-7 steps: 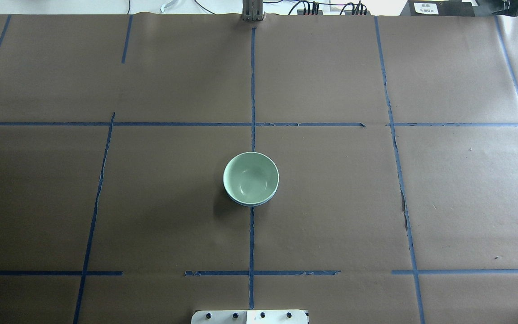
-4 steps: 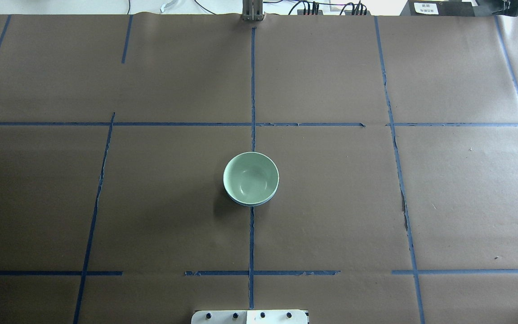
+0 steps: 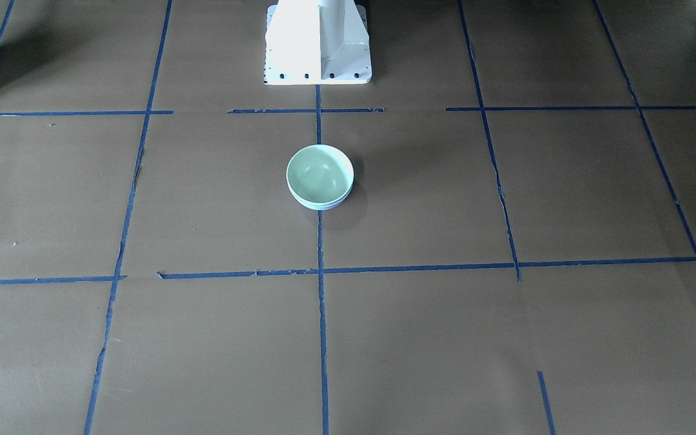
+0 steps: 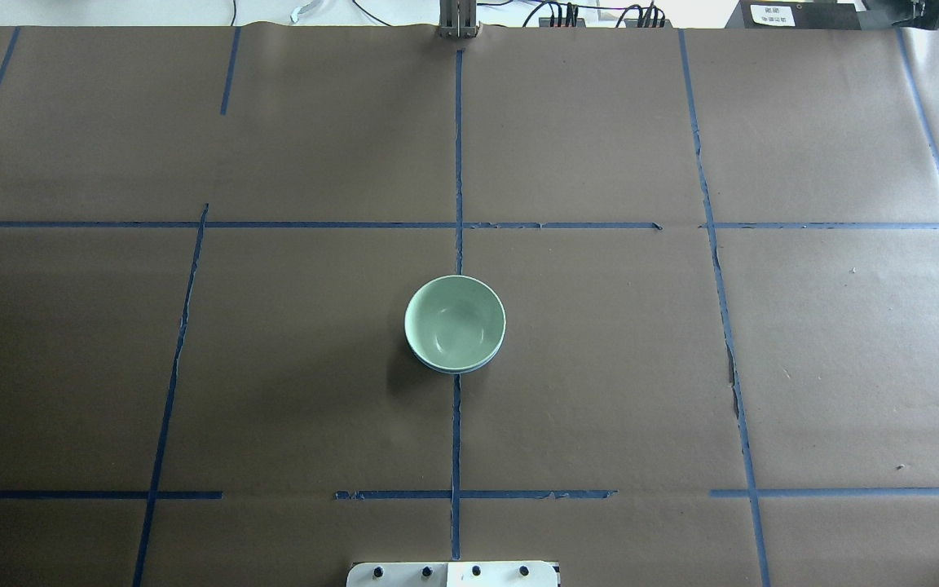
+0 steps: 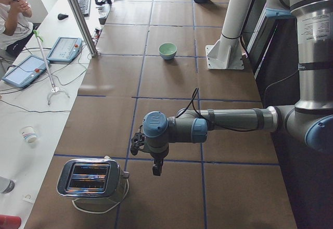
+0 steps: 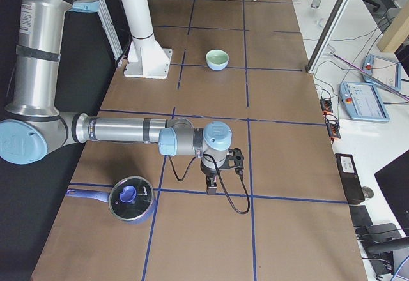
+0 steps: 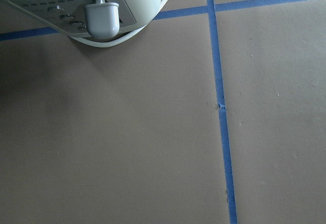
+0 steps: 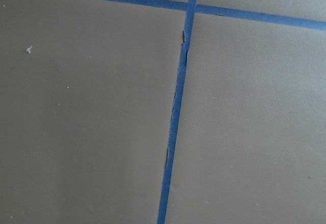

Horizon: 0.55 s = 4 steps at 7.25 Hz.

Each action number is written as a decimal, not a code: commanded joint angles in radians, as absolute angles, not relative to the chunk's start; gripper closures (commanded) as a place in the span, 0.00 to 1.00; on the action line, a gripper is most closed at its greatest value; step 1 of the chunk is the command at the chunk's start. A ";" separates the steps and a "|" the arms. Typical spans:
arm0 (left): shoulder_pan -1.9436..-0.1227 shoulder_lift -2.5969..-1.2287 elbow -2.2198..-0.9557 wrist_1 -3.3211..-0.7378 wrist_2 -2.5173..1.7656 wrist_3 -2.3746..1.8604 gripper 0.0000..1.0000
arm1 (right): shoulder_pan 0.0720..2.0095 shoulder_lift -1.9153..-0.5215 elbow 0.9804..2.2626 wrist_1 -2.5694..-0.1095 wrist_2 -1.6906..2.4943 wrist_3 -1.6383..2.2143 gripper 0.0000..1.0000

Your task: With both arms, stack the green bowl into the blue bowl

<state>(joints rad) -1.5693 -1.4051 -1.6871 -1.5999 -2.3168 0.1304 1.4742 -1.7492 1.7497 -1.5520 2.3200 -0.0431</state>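
The green bowl (image 4: 455, 322) sits nested inside the blue bowl (image 4: 455, 370) at the table's centre; only a thin blue rim shows under it. The stack also shows in the front view (image 3: 319, 172) and small in both side views (image 5: 167, 50) (image 6: 217, 58). Neither arm is in the overhead or front view. My left gripper (image 5: 155, 169) hangs over the table end near the toaster, far from the bowls. My right gripper (image 6: 213, 189) hangs over the other table end near the pot. I cannot tell whether either gripper is open or shut. The right wrist view shows only brown paper and blue tape; the left also shows a corner of the toaster.
A chrome toaster (image 5: 91, 179) stands by the left gripper, also in the left wrist view (image 7: 76, 0). A lidded blue pot (image 6: 131, 199) sits by the right gripper. The white pedestal base (image 3: 318, 48) stands behind the bowls. An operator (image 5: 13, 8) sits at the side desk.
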 commanded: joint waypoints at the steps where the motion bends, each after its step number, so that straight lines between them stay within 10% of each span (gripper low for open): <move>1: -1.568 -1.407 -1.689 -1.601 -2.316 0.130 0.00 | 1.474 -1.749 1.750 -1.552 2.322 -0.041 0.00; 4: -1.563 -1.402 -1.692 -1.600 -2.316 0.132 0.00 | 1.474 -1.750 1.750 -1.552 2.322 -0.041 0.00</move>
<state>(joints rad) -1.5647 -1.4024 -1.6902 -1.6001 -2.3163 0.1313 1.4742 -1.7499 1.7503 -1.5524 2.3223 -0.0415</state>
